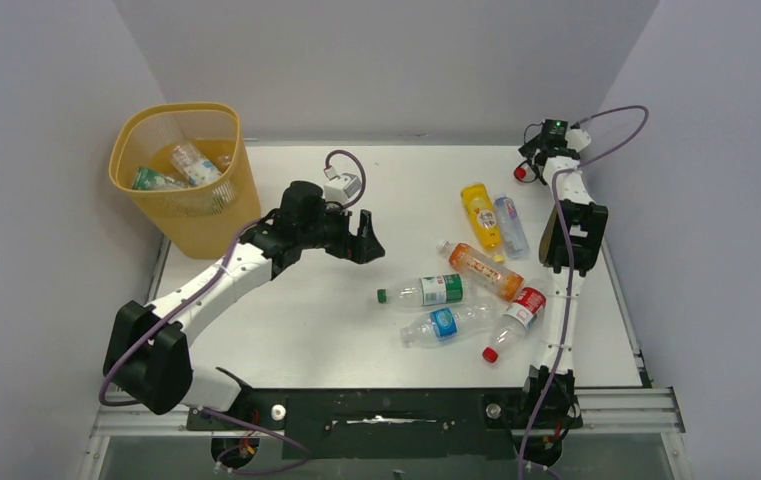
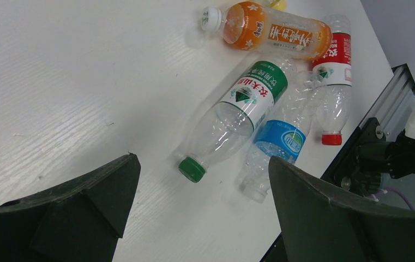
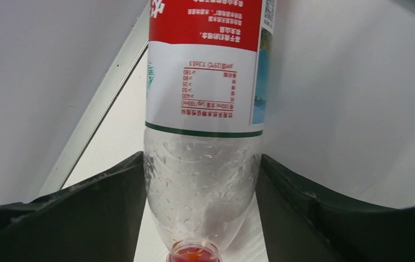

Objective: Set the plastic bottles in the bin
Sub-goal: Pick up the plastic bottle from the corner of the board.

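Red-labelled bottle (image 3: pixel 202 109) cut off at top edge, bottles (image 1: pixel 194 162) in the bin (image 1: pixel 211 225) — half hidden by mesh

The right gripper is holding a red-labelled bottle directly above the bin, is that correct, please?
Not quite. The right gripper holds the red-labelled bottle over the table's far right corner, not above the bin, which stands at the far left. The top external view shows this.
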`<act>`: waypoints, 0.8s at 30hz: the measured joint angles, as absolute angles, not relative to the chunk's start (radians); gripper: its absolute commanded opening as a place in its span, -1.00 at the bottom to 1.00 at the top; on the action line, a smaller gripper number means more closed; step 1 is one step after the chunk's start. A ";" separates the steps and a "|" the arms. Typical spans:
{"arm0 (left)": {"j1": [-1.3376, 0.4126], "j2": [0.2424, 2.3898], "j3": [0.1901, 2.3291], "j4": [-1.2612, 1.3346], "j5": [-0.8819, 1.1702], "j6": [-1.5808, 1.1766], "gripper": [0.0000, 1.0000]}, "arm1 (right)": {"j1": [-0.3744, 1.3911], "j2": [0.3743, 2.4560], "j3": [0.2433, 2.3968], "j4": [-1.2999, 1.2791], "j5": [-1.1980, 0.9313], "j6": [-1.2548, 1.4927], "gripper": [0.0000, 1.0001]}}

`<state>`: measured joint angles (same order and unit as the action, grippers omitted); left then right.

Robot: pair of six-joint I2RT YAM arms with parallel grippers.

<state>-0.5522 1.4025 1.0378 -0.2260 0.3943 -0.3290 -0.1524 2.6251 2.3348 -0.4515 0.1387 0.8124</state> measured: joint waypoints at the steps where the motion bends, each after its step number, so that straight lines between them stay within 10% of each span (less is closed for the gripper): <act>1: -0.552 1.402 1.038 -0.225 0.395 -0.329 0.79 | -0.150 2.621 2.320 -0.442 0.146 0.809 0.21; 6: -0.552 1.402 1.037 -0.223 0.398 -0.330 0.77 | -0.135 2.572 2.228 -0.404 0.157 0.792 -0.05; 24: -0.550 1.384 1.036 -0.221 0.393 -0.337 0.94 | -0.046 2.172 1.837 -0.413 0.201 0.645 -0.05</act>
<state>-0.5499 1.3838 1.0363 -0.2207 0.3935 -0.3370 -0.0463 2.1723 1.8370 -0.4126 0.2008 0.6453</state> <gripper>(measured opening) 0.924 0.513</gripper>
